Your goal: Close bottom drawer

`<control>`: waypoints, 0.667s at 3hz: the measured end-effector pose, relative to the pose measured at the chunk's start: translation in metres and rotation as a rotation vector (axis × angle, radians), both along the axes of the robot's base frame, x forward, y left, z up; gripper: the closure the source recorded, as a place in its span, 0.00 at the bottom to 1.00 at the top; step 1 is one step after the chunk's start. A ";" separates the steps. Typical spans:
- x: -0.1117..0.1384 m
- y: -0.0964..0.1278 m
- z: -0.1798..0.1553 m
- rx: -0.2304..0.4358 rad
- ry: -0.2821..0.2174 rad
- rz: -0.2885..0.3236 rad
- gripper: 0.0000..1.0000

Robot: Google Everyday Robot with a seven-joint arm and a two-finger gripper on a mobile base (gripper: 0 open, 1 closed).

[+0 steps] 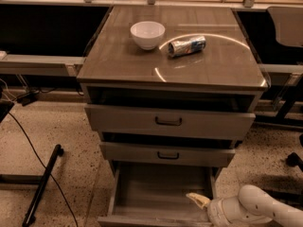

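Observation:
The bottom drawer (161, 193) of the grey cabinet is pulled far out, and its plain grey inside shows. Its front panel lies along the bottom edge of the view and its handle is out of sight. My gripper (199, 200) is at the drawer's front right corner, its pale fingertip reaching over the drawer's inside. The white arm (255, 209) comes in from the lower right.
The top drawer (168, 121) and middle drawer (165, 155) stand slightly out. A white bowl (147, 34) and a lying can (187, 46) are on the cabinet top. A black cable and bar (40, 186) lie on the floor at left.

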State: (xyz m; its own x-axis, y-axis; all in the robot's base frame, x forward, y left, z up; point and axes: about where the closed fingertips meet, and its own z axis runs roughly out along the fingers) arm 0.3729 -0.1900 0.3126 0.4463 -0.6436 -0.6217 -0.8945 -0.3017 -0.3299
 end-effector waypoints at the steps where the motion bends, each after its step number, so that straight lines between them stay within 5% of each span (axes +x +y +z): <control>1: -0.001 0.004 -0.007 -0.003 0.000 0.006 0.00; 2: -0.002 0.004 -0.013 -0.015 0.022 -0.005 0.00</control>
State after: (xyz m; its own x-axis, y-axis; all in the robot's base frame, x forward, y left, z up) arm 0.3709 -0.1861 0.2996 0.4291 -0.6549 -0.6221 -0.9032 -0.3018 -0.3053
